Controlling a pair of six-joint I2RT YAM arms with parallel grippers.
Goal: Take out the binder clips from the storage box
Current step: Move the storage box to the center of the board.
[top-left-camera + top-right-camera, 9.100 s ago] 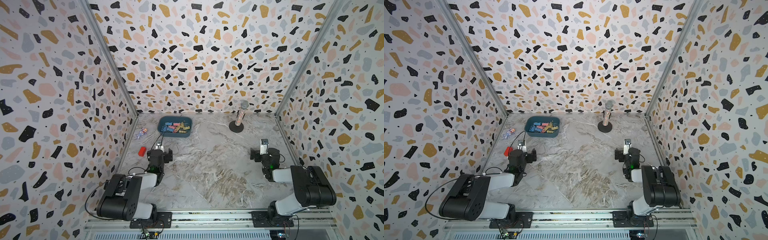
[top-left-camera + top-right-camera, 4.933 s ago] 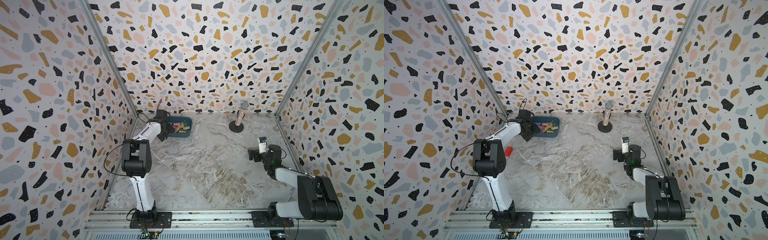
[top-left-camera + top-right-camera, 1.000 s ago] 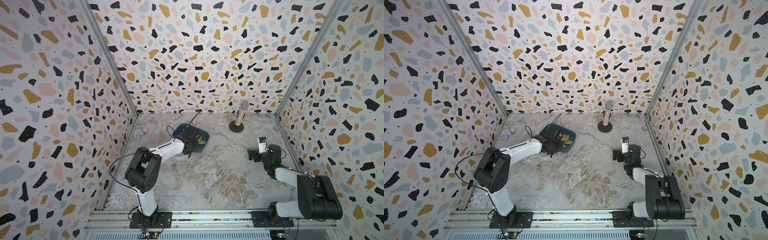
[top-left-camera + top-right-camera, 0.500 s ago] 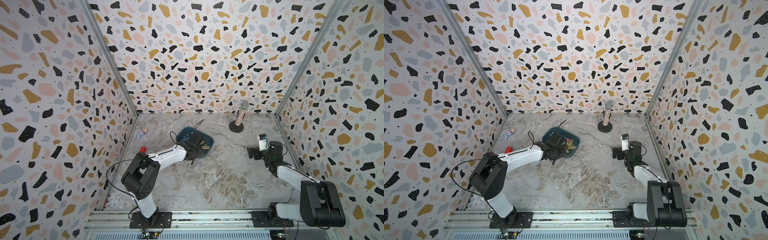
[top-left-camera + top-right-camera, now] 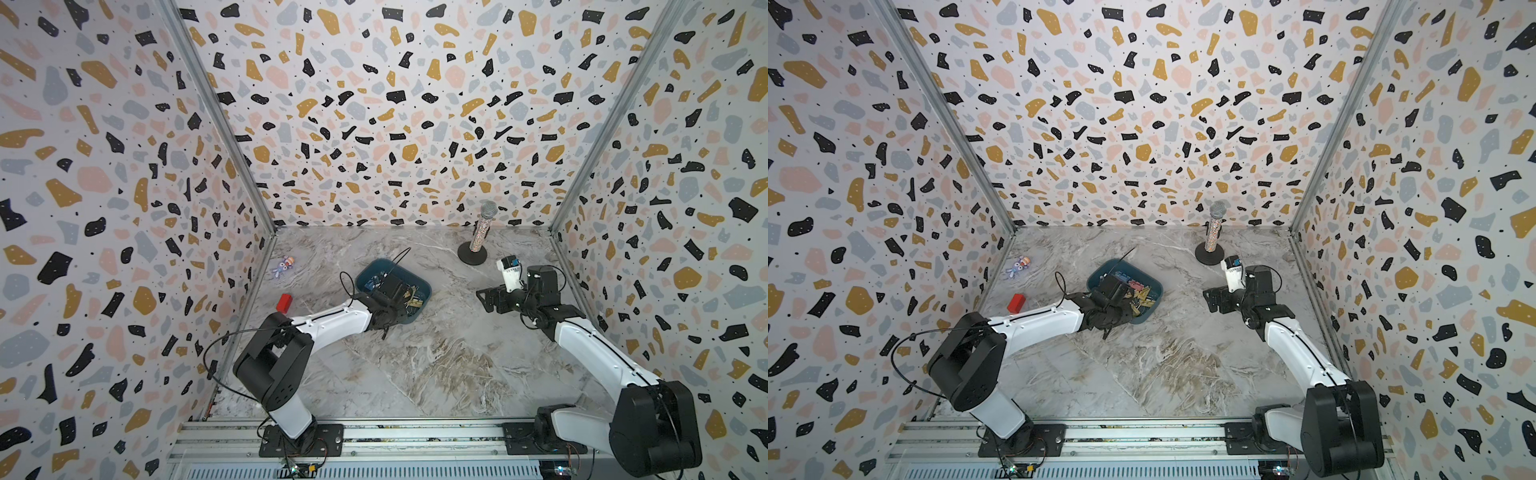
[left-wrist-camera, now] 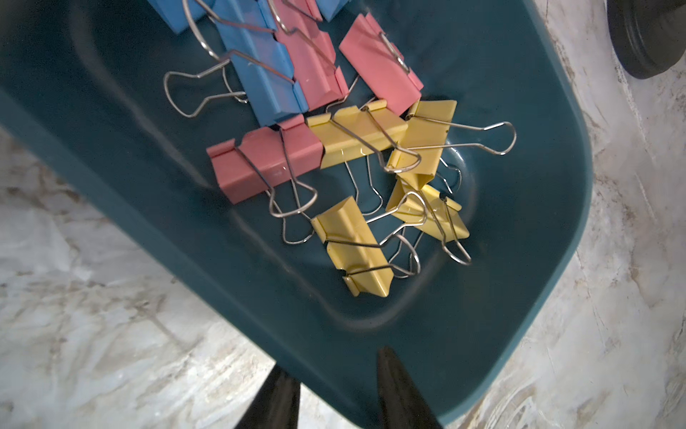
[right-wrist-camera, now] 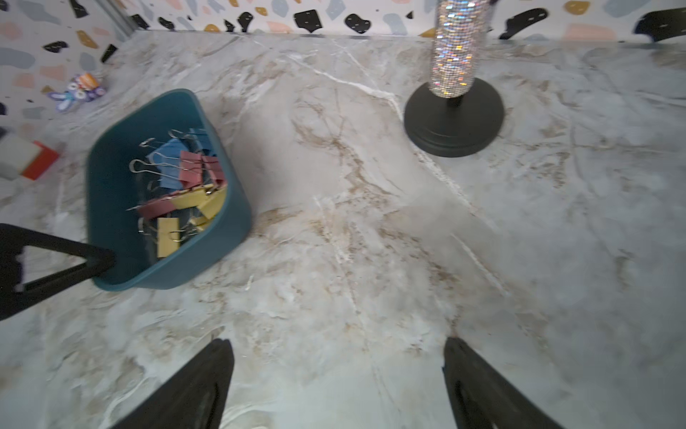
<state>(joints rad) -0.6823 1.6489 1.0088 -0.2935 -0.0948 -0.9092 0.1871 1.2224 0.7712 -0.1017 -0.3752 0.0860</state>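
Observation:
The storage box (image 5: pixel 420 305) (image 5: pixel 1152 307) is a dark teal tub standing askew near the middle of the marble floor. Pink, yellow and blue binder clips (image 6: pixel 352 148) (image 7: pixel 185 185) (image 5: pixel 1138 291) lie heaped inside it, mostly toward one end. My left gripper (image 6: pixel 334 375) (image 5: pixel 388 311) is shut on the box's rim (image 6: pixel 482 371), one finger inside the wall and one outside. In the right wrist view the finger (image 7: pixel 74 260) meets the box's near corner. My right gripper (image 7: pixel 337 356) (image 5: pixel 484 299) (image 5: pixel 1210 299) hangs open and empty over bare floor, right of the box.
A glittery microphone on a round black base (image 5: pixel 478 245) (image 5: pixel 1212 245) (image 7: pixel 453 111) stands at the back right, close to my right arm. A red block (image 5: pixel 284 302) (image 5: pixel 1016 303) and a small purple toy (image 5: pixel 284 266) (image 5: pixel 1018 266) lie by the left wall.
My left gripper has dragged the box rightward and nearer, away from the back left corner. My right arm has reached forward and left toward the box.

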